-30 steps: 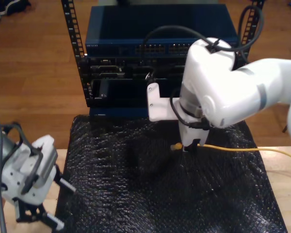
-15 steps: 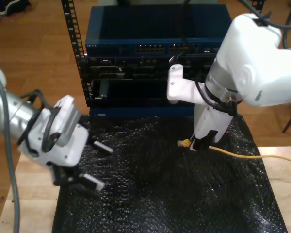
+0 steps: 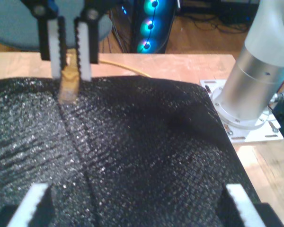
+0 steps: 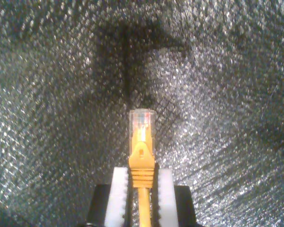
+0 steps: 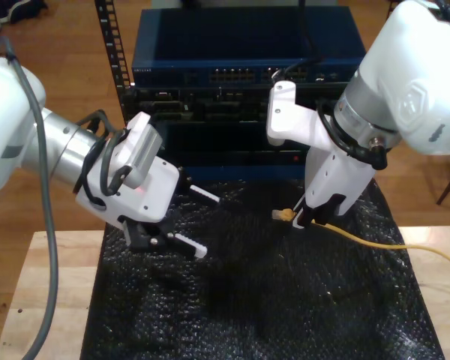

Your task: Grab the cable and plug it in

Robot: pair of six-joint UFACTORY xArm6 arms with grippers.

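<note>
My second pincer (image 4: pixel 141 196) grips the cable (image 4: pixel 141 161), plug jutting ahead.

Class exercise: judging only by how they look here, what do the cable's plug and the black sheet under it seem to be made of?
The plug looks like clear hard plastic: you can see through its tip, and a ribbed yellow boot, probably soft rubber or plastic, sits behind it. The black sheet looks like bubble wrap or a similar plastic film: a glossy, pebbled surface with small bright glints. My second hand pinches the boot.

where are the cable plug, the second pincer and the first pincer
cable plug (image 4: pixel 141 124), second wrist view, on its clear tip
my second pincer (image 4: pixel 142 189), second wrist view, midway between its fingertips
my first pincer (image 5: pixel 200 223), exterior view, midway between its open fingertips
</note>
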